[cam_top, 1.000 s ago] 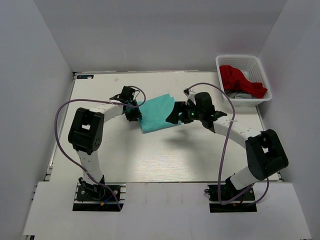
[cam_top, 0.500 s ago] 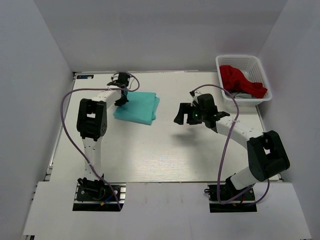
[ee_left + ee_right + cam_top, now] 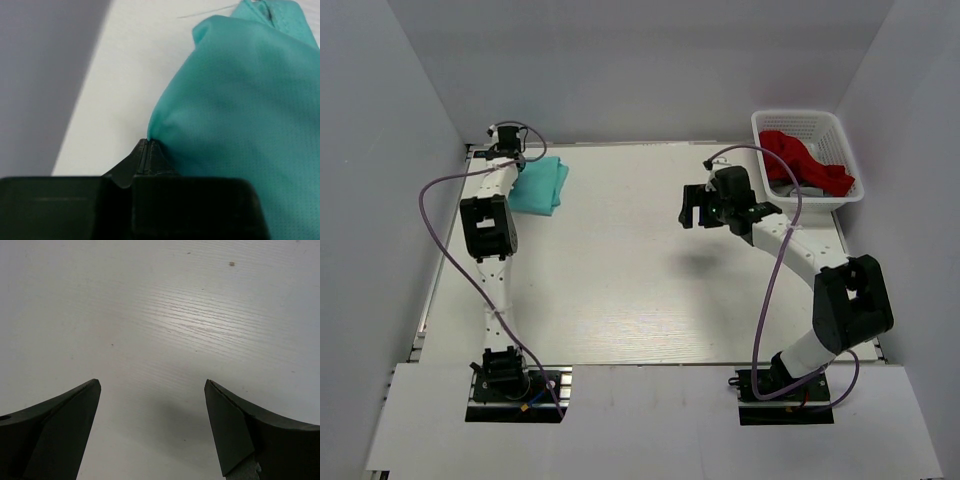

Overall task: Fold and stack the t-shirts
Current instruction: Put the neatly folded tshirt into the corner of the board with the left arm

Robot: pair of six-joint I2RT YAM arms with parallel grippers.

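We are setting down the folded teal t-shirt [image 3: 540, 184] at the far-left corner of the table [image 3: 640, 290], which we judge to be the spot for the stack. The left gripper [image 3: 148, 142] is pinching the shirt's left edge: in the left wrist view its jaws are pressed together with a small peak of teal cloth caught right at the tips. The rest of the fabric is lying flat on the white surface, close to the side wall.

The right gripper [image 3: 152, 385] is hovering over bare table on the right half, jaws spread wide and holding nothing. It is sitting near the white basket [image 3: 840, 135] in the far-right corner, where a crumpled red t-shirt [image 3: 800, 160] is waiting (there is something grey under it, which we cannot identify).

As we read it, the first shirt is folded and all but placed, and the second is not yet begun. The next move is calling for the left jaws to part and lift straight up, so the fold is not dragged open. Then the right arm needs to reach over the basket rim and take the red cloth from above, bringing it to the open middle for spreading.
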